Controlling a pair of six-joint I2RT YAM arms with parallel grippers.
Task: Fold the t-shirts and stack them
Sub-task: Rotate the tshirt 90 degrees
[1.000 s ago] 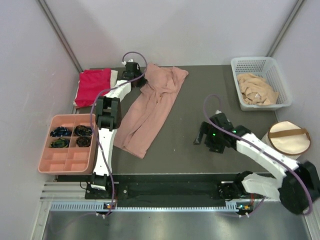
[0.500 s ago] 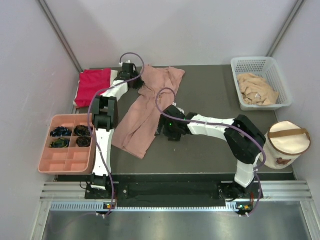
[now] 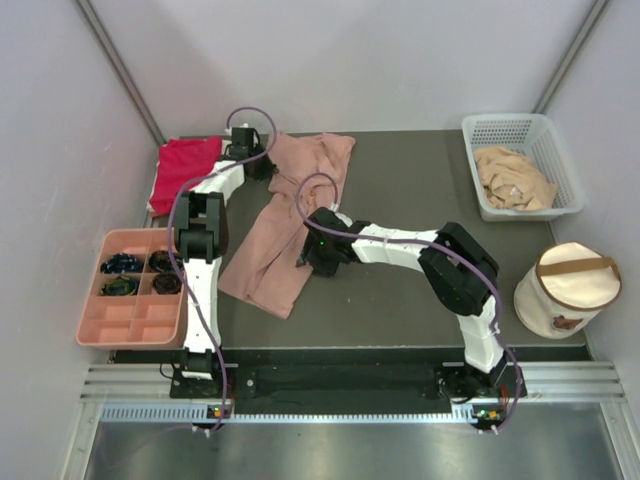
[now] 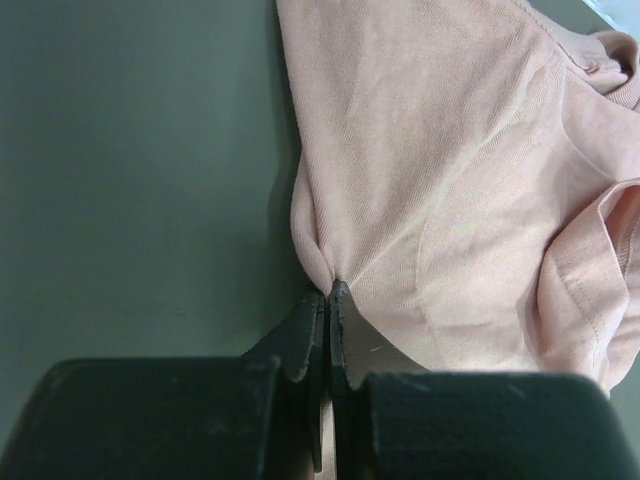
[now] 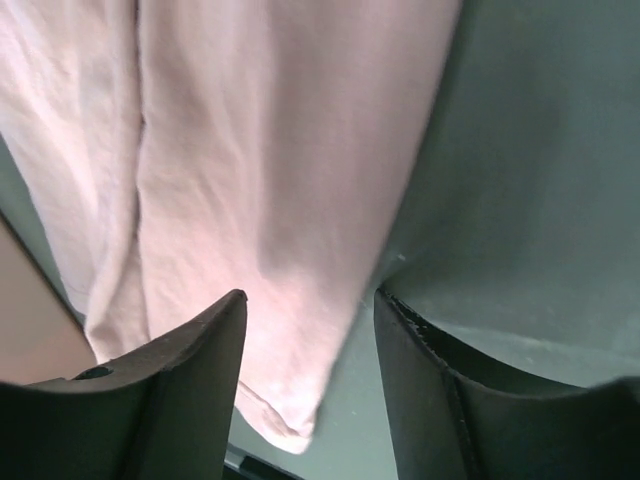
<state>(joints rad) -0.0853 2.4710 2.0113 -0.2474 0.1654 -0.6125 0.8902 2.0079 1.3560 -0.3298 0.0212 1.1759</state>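
Swung across from the right side of the table (image 3: pixel 420 190) a second ago, the right arm (image 3: pixel 400 245) now reaches left to the middle of the dusty-pink t-shirt (image 3: pixel 285 215). Its right gripper (image 5: pixel 310 300) is poised over the shirt's right-hand edge with the jaws apart, and both cloth and bare tabletop show in the gap between them. At the far end, the left gripper (image 4: pixel 329 290) has drawn slightly left and is pinched together on a fold of the same shirt, the fabric puckering into its closed tips. The pink shirt lies stretched diagonally over the dark table, from far centre to near left, slightly farther left than before. A red t-shirt (image 3: pixel 185 170) lies at the far left corner, just beside the left gripper. A tan t-shirt (image 3: pixel 512 178) sits crumpled in the white basket (image 3: pixel 480 130) at far right. Nearer on that side stands a round cream bag (image 3: pixel 565 290) with a brown strap, and a pink compartment tray (image 3: pixel 135 320) rests at the left edge.
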